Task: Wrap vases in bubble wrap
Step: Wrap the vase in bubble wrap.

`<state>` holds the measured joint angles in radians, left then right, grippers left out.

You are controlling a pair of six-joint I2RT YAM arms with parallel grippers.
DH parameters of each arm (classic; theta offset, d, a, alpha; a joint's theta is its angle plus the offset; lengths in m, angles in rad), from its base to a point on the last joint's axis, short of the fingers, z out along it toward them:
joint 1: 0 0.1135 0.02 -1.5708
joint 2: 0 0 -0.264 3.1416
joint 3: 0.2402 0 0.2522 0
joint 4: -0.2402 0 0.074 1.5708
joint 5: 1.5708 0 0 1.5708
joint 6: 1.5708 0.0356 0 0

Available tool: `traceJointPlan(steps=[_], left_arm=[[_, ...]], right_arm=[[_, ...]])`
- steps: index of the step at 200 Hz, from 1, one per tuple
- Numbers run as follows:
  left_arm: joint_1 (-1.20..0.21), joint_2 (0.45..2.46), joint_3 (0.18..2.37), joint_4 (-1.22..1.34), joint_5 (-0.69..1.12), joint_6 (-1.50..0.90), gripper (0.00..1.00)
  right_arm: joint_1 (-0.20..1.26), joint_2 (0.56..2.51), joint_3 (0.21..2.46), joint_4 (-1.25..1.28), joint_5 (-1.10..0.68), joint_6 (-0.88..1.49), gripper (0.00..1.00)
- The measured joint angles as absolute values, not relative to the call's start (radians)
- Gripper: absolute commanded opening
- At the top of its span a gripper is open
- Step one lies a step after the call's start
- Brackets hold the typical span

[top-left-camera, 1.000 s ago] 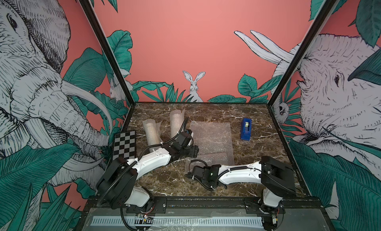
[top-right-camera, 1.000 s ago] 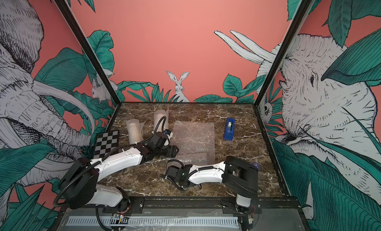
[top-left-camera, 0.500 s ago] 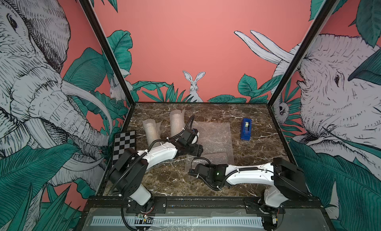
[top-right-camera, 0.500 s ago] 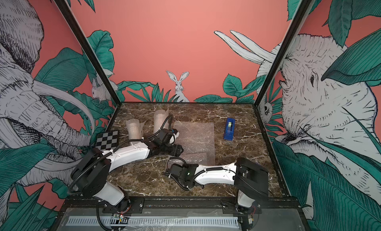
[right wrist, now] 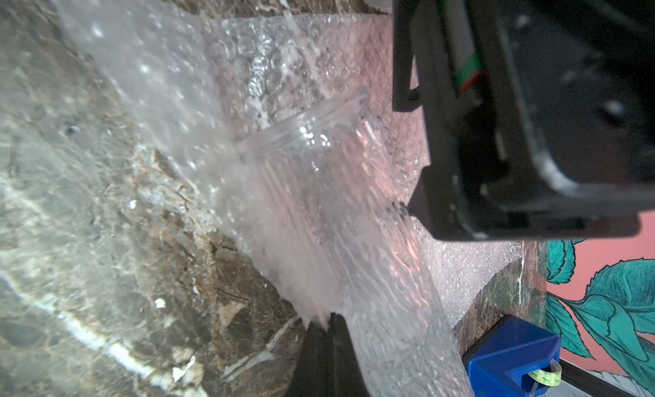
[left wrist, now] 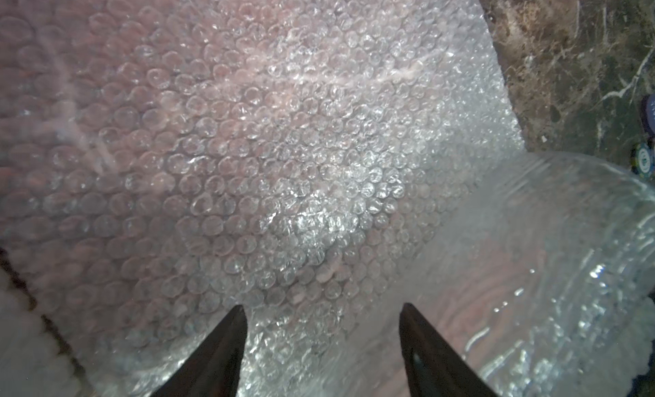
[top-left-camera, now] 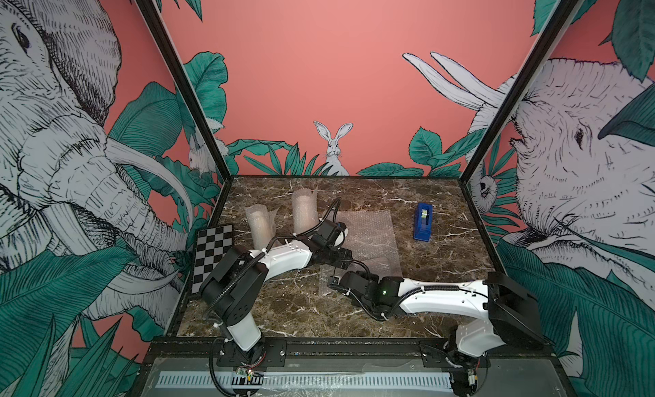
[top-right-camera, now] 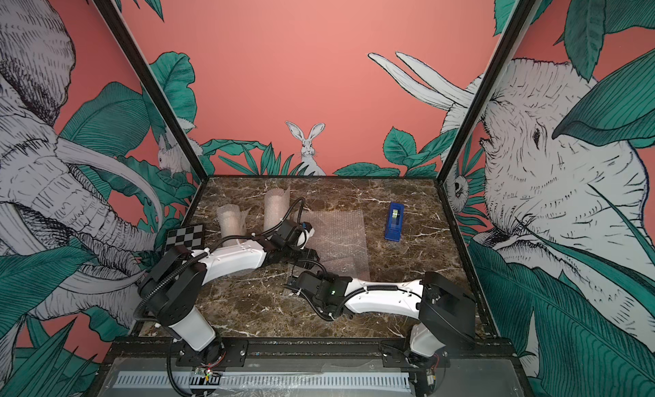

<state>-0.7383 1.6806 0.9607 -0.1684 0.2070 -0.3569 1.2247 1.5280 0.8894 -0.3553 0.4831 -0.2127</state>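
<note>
Two vases (top-left-camera: 260, 225) (top-left-camera: 304, 214) stand at the back left, each in its own bubble wrap. Mid-table lies a flat sheet of bubble wrap (top-left-camera: 372, 232) (left wrist: 248, 147). A clear glass vase (top-left-camera: 381, 262) (right wrist: 319, 165) rests on its side on the sheet's near part. My left gripper (top-left-camera: 349, 256) (left wrist: 322, 308) hovers low over the sheet beside this vase (left wrist: 531, 271), jaws apart with only wrap between them. My right gripper (top-left-camera: 331, 282) (right wrist: 326, 319) is shut on the sheet's near edge, lifting it against the glass vase.
A blue tape dispenser (top-left-camera: 423, 221) (right wrist: 510, 352) stands at the back right. A checkerboard card (top-left-camera: 212, 257) leans at the left wall. My two wrists are close together over the near part of the sheet. Walls close in three sides of the marble table (top-left-camera: 443, 264).
My left gripper has slid a little right over the sheet toward the glass vase, its jaws narrowing. My right gripper has stayed shut on the wrap edge and edged farther in.
</note>
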Motion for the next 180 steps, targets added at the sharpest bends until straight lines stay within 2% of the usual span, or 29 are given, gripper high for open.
traceJointPlan(steps=[92,112,154,180], left_arm=[[-0.738,1.695,0.966,-0.117,0.187,-0.354,0.67],[-0.738,1.692,0.966,-0.107,0.174,-0.356,0.67],[-0.738,1.687,0.966,-0.099,0.152,-0.367,0.67],[-0.739,1.666,0.966,-0.104,0.132,-0.374,0.71]], right_arm=[[1.157,1.546,0.898,-0.274,0.487,-0.228,0.0],[1.135,1.546,0.898,-0.242,0.485,-0.231,0.07],[1.102,1.546,0.898,-0.207,0.458,-0.234,0.09],[1.077,1.547,0.898,-0.182,0.438,-0.231,0.13]])
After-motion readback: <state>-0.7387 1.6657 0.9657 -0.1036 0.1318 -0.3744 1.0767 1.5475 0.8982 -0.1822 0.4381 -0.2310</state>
